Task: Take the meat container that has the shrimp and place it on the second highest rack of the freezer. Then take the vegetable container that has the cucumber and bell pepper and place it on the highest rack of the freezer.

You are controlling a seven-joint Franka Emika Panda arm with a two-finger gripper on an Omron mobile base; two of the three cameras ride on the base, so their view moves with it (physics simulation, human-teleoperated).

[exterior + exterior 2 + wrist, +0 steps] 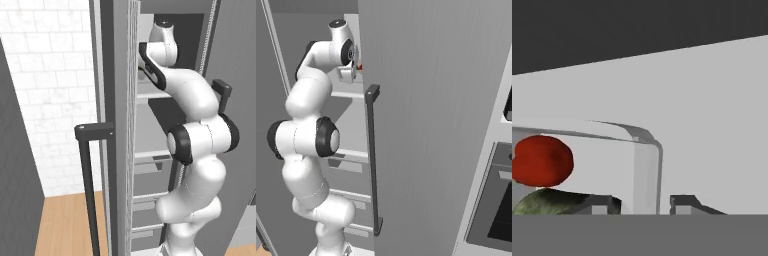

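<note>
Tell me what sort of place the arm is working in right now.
Most likely a kitchen: the arm reaches into a tall grey freezer with light-grey shelves, a white tiled wall stands beside it, and a bell pepper and cucumber sit in a pale bin.

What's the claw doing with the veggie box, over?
Claw straddling the pale bin's wall, fingers apart. Bell pepper and cucumber inside bin, up in freezer. Nothing blocking.

Flat even rendered light, soft pixelated edges
</note>
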